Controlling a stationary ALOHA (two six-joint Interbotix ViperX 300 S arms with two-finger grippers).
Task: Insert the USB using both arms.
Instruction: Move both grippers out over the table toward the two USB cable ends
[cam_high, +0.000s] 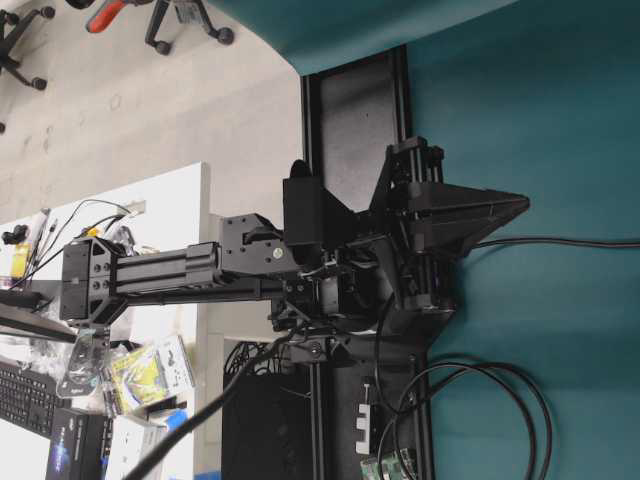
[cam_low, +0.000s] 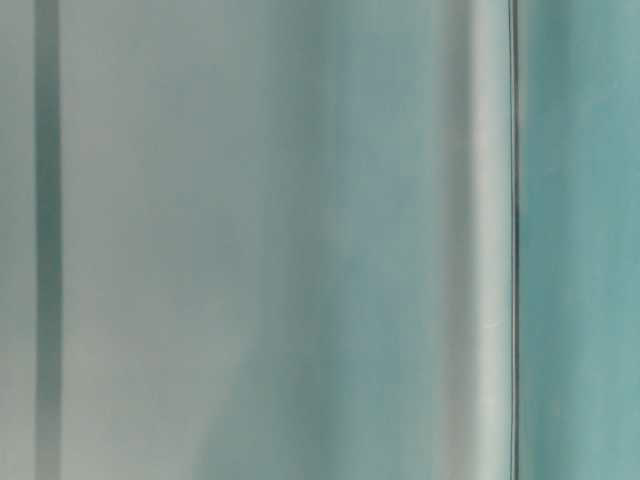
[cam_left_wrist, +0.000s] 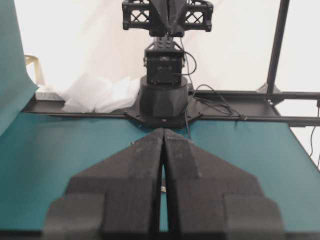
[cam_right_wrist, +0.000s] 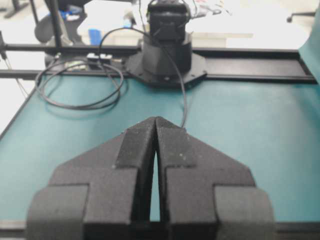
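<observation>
Teal table cover (cam_right_wrist: 260, 130) with black cables on it lies between two facing arms; the left gripper (cam_left_wrist: 164, 137) and the right gripper (cam_right_wrist: 156, 122) are both closed and empty, seemingly parked. What may be the USB plug is partly visible behind the left gripper's fingers.

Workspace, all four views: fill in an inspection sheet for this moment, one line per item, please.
Surface: teal mat, with black cables and a small object on it.
Job's things: what may be the USB plug partly seen behind the left gripper's fingers.
Clutter: white crumpled sheets behind the mat's far edge in the left wrist view.
Grippers: left gripper shut, empty; right gripper shut, empty.
Cables: black cable coil lying on the mat beside the opposite arm's base.
Surroundings: side desk with keyboard and boxes; table-level view is blurred, nothing readable.
</observation>
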